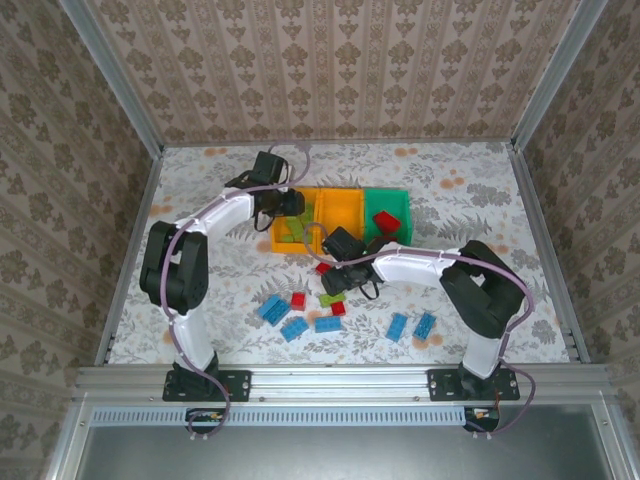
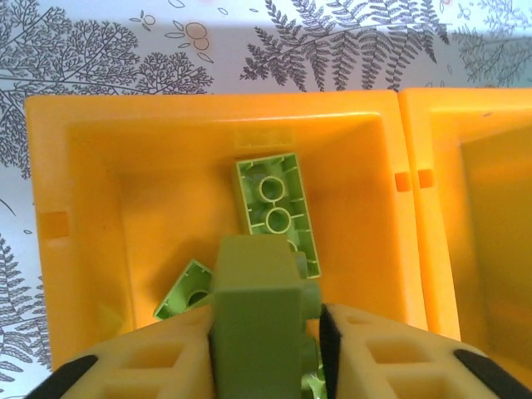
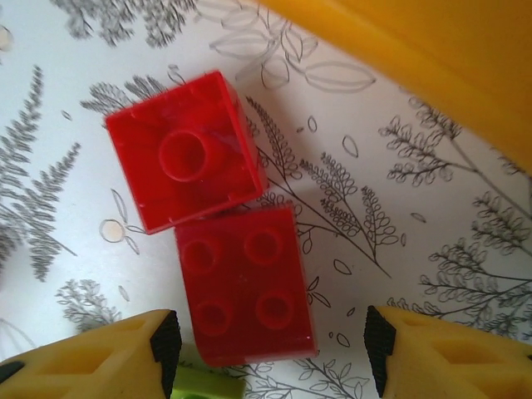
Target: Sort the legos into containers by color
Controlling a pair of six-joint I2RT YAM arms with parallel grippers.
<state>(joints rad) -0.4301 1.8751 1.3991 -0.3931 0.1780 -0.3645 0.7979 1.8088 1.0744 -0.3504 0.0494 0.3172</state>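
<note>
Top view: left gripper (image 1: 287, 203) was over left orange bin (image 1: 281, 243); right gripper (image 1: 335, 262) was low by the bins; blue bricks (image 1: 272, 308) lay loose.
Left wrist: left gripper (image 2: 266, 341) was clamped on lime brick (image 2: 253, 316) above the bin, which held more lime ones.
Right wrist: right gripper (image 3: 272, 341) had its fingers apart over two touching red bricks (image 3: 245, 283).

A studs-up red lego (image 3: 245, 287) is seen partly between the spread fingers of the right gripper (image 3: 273, 345), touching an overturned red lego (image 3: 184, 162) on the fern-printed table (image 3: 75, 83). A lime green lego (image 3: 208, 384) is glimpsed beside one finger, and an orange container (image 3: 432, 50) stands near.

Red legos (image 3: 245, 283), fern-print table (image 3: 399, 224), seemingly lime sliver (image 3: 208, 384)
</note>
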